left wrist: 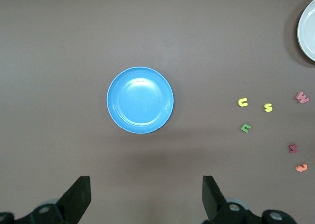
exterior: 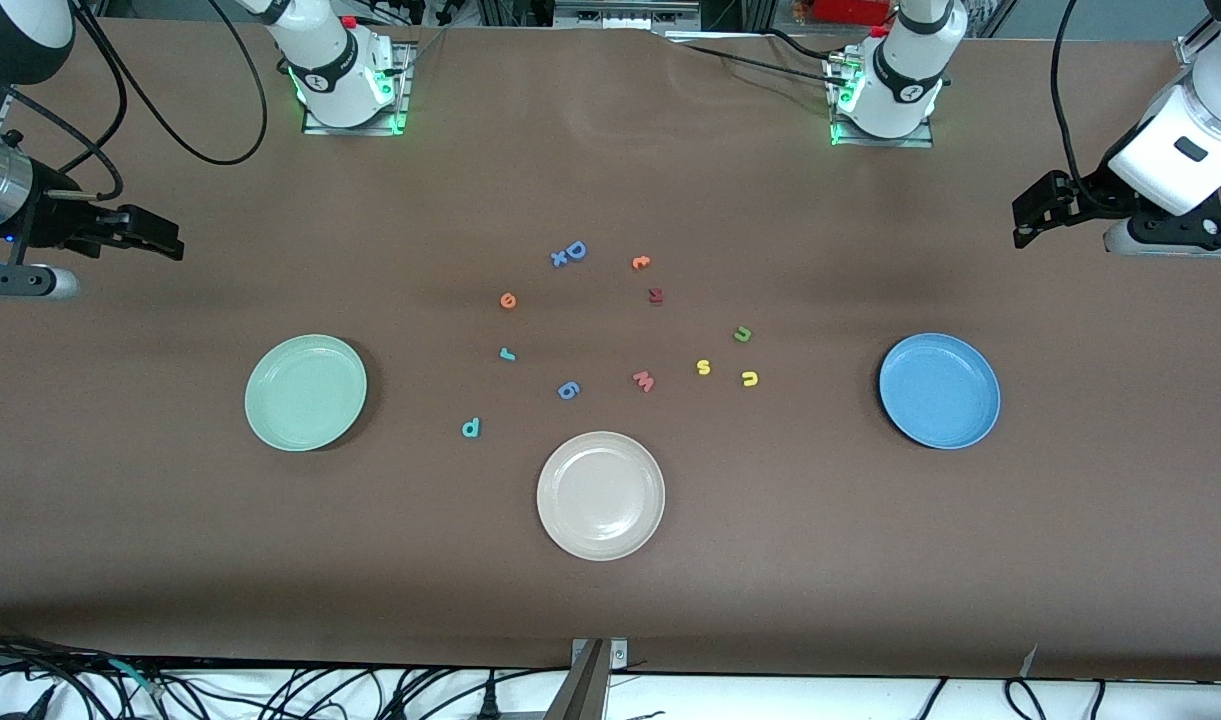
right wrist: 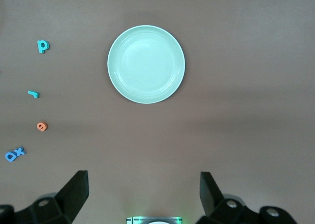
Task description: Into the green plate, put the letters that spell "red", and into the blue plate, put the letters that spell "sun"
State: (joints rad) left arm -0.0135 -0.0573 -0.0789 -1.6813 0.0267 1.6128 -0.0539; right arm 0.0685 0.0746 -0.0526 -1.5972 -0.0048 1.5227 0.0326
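Lying flat, teal "d" (exterior: 471,428) bowl toward green plate (exterior: 306,392)

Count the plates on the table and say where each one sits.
3. The green plate lies toward the right arm's end, the blue plate toward the left arm's end, and the cream-white plate between them, nearer the front camera. None looks hidden.

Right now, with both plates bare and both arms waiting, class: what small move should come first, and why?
Probably lower the open right gripper toward the teal "d". It lies loose on the table, the letter closest to the green plate, with space around it. The open left gripper waits above the blue plate.
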